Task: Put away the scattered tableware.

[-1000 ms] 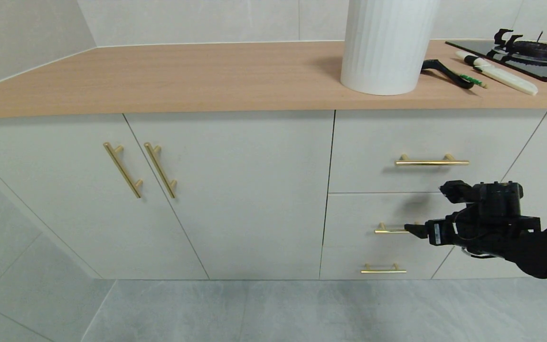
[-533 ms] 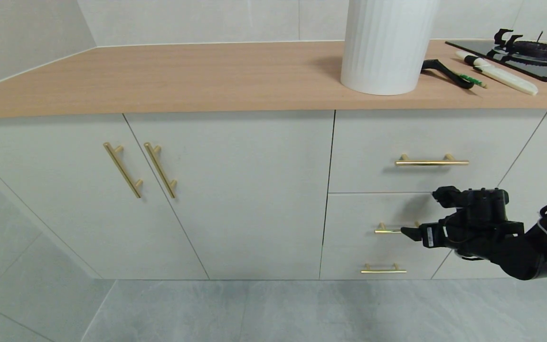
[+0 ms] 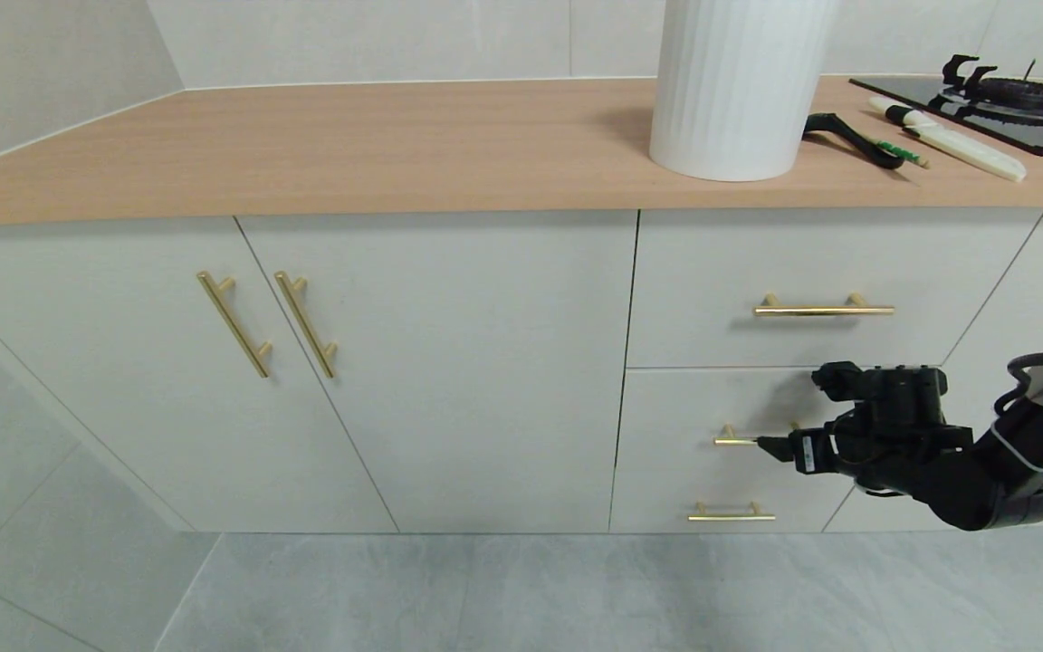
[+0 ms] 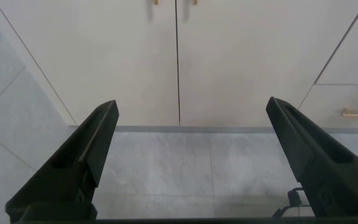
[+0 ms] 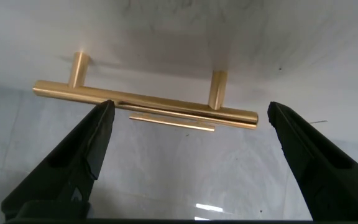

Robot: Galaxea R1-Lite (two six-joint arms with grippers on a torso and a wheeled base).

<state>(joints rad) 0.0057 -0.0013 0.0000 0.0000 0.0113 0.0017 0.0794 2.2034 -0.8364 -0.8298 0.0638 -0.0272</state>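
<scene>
The scattered tableware lies on the wooden counter [image 3: 349, 145] at the back right: a black-handled utensil [image 3: 852, 138], a thin green-tipped stick [image 3: 902, 154] and a white knife [image 3: 956, 143]. My right gripper [image 3: 798, 412] hangs low in front of the drawers, open, with one fingertip at the gold handle [image 3: 734, 440] of the middle drawer. In the right wrist view the same gold handle [image 5: 145, 102] runs across between the spread jaws of the right gripper [image 5: 188, 112]. My left gripper [image 4: 191, 106] is open and holds nothing; it faces the cabinet doors and the floor.
A tall white ribbed container [image 3: 734, 86] stands on the counter beside the utensils. A black stove [image 3: 1019, 95] sits at the far right. The top drawer handle [image 3: 823, 310] and bottom drawer handle [image 3: 732, 516] lie above and below the gripper. Two cabinet doors [image 3: 304, 362] are closed.
My right gripper has moved left and slightly down, closing in on the middle drawer handle until a fingertip reaches it. The counter items have not moved.
</scene>
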